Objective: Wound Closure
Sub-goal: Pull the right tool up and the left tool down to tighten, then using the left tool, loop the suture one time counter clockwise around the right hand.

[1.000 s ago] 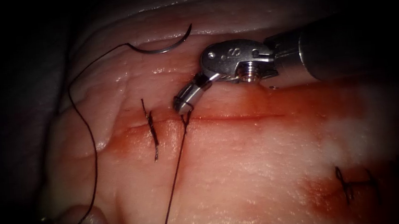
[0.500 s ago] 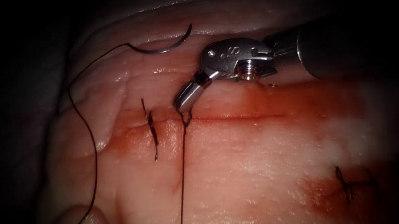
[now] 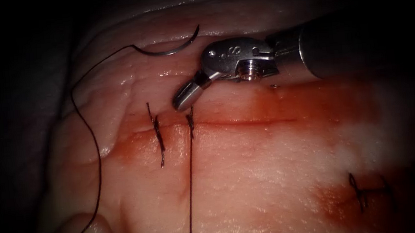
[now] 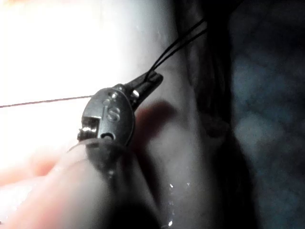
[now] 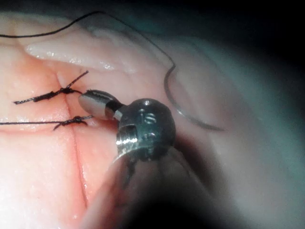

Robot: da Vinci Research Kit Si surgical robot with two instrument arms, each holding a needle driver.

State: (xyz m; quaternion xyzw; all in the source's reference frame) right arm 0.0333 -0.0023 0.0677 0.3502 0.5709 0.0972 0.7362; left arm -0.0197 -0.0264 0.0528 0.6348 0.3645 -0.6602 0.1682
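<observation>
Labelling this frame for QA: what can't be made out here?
- Whether the right arm's steel needle driver grips the thin dark thread at the knot on the cut: endoscope view, its tip covers the short end.
- Where the thread's long strand ends: cut off by the endoscope view's lower edge.
- The curved steel needle's tip: too small to judge.

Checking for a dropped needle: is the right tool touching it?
Apart. In the endoscope view the needle lies free on the tissue above the cut, bare tissue between it and the right tool; the left tool holds thread.
</observation>
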